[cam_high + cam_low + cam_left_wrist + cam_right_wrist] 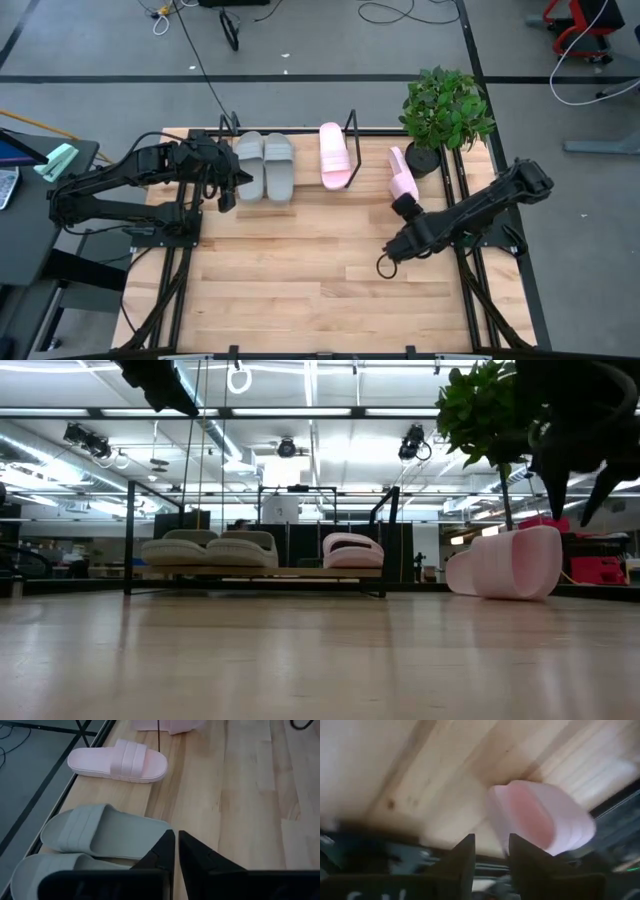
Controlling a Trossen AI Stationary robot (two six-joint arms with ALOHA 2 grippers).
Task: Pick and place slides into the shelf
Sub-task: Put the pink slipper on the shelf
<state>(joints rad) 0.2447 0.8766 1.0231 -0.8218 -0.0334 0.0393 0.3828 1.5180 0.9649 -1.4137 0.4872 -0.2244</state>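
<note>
The grey pair (265,165) lies side by side, soles down, on the left part of the black wire shelf (352,125); in the low view the pair (210,548) sits on the shelf (130,540). One pink slide (334,155) lies on the shelf's right part. The other pink slide (402,172) stands on its side edge on the table right of the shelf, also seen in the low view (505,563). My right gripper (491,852) is open and hangs just above this slide's near end, clear of it. My left gripper (176,847) is shut and raised beside the grey pair's near left corner.
A potted green plant (445,110) stands at the table's far right corner, right behind the loose pink slide. The near half of the wooden table (300,290) is bare boards. Black arm-mount rails (170,270) run along both side edges.
</note>
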